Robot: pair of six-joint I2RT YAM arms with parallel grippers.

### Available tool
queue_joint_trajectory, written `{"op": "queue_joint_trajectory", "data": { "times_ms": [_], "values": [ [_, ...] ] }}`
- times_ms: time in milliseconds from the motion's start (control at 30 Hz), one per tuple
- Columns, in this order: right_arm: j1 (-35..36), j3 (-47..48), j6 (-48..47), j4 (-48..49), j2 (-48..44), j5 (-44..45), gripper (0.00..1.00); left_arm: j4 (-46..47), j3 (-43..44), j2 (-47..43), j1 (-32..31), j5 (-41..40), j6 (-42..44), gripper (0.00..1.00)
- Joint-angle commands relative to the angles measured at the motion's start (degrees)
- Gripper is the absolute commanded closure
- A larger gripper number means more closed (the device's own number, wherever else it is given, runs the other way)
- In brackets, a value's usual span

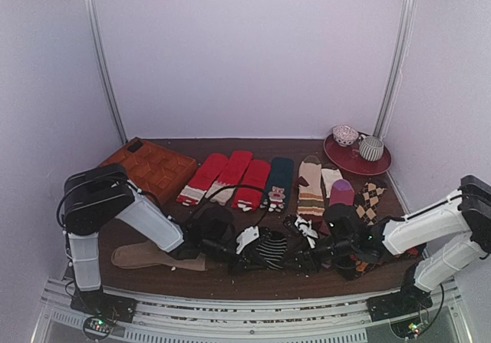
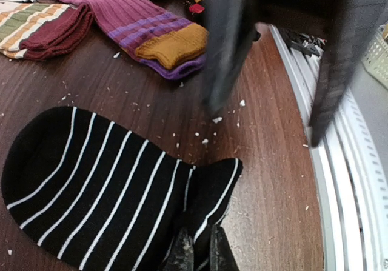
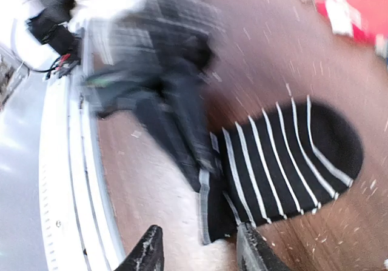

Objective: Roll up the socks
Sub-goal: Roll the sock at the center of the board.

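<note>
My left tool (image 2: 199, 254) pinches the sock (image 2: 97, 186) at its cuff, so my wide right tool (image 3: 199, 239) should grip just beside it.

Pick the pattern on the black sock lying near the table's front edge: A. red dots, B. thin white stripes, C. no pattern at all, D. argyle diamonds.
B: the black sock carries thin white stripes across it, clear in both wrist views.
</note>
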Motion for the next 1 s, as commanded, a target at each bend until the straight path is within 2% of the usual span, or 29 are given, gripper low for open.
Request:
{"op": "queue_joint_trajectory", "data": {
  "times_ms": [0, 100, 333, 700, 967],
  "values": [
    [5.25, -3.26, -11.32, 4.03, -6.50, 16.05, 0.57, -15.16, -3.25, 7.94, 0.78, -0.39, -5.64, 1.00],
    [7.37, -3.90, -15.38, 5.71, -6.12, 17.57, 0.57, -14.71, -4.30, 8.31, 0.98, -0.07, -6.38, 1.00],
    [9.36, -1.27, -19.91, 6.87, 1.51, 21.14, 0.56, -16.03, -4.30, 8.24, 1.25, 0.04, -6.22, 1.00],
    [9.37, 1.55, -20.41, 8.15, 7.80, 16.95, 0.59, -16.82, -3.94, 8.80, 1.25, -0.35, -5.77, 1.00],
    [9.36, 4.13, -18.69, 5.71, 12.74, 15.58, 0.71, -16.40, -4.39, 8.90, 1.25, -0.51, -5.85, 1.00]
  ]
}}
